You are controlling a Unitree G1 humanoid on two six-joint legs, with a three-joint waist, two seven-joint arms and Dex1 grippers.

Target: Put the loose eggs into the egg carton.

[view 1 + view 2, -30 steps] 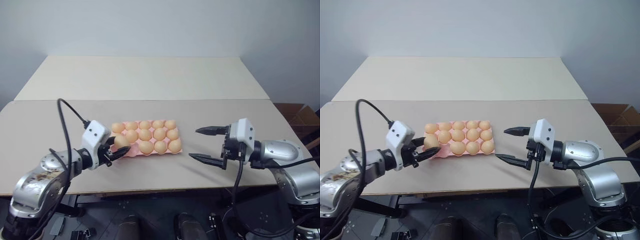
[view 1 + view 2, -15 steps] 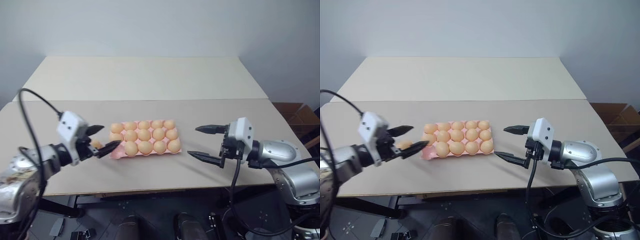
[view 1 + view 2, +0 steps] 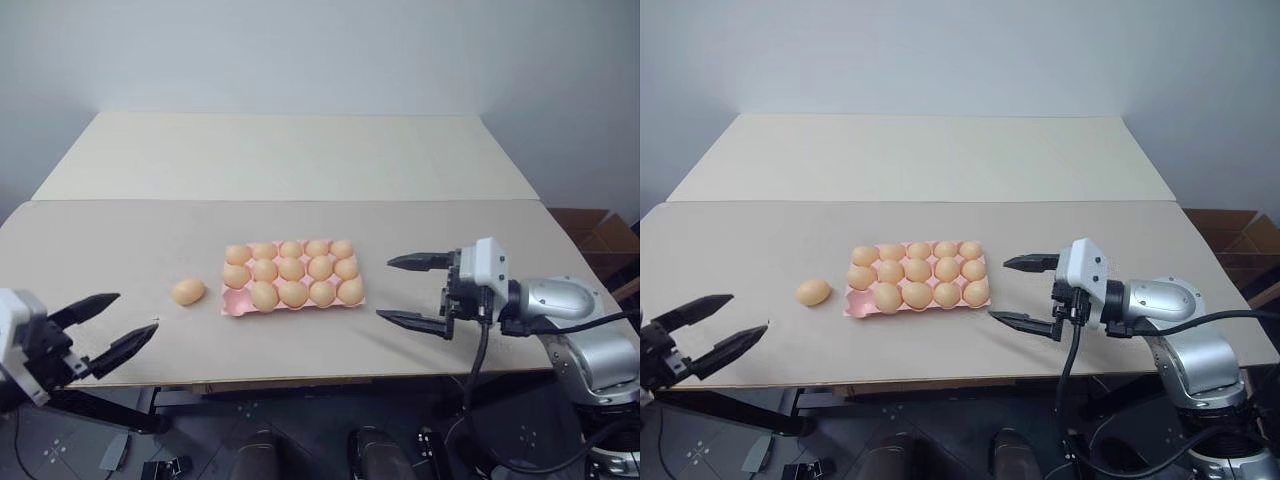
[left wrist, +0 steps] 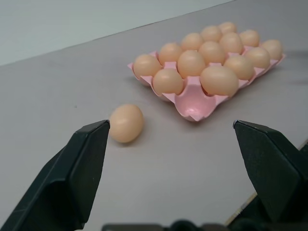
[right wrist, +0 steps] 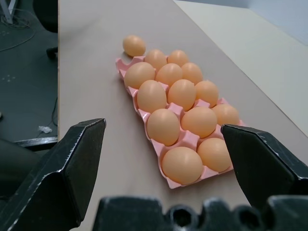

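Note:
One loose egg (image 3: 187,291) lies on the table just left of the pink egg carton (image 3: 233,303); in the left wrist view the egg (image 4: 126,123) is beside the carton's bare corner cup (image 4: 195,103). Several eggs fill the other cups. My left gripper (image 3: 135,312) hangs open and empty by the table's front left edge, well short of the loose egg. My right gripper (image 3: 385,288) stands open and empty just right of the carton, pointing at it. The right wrist view has the carton (image 5: 123,64) and the loose egg (image 5: 134,45) beyond it.
A second table (image 3: 290,150) butts against the back of the near one. A cardboard box (image 3: 600,232) stands on the floor at the far right. Bare tabletop (image 3: 120,240) stretches left and behind the carton.
My left gripper opened, let go of the egg it held at the carton's near-left corner, and drew back to the left. The egg now rests in the carton. The right arm stayed put.

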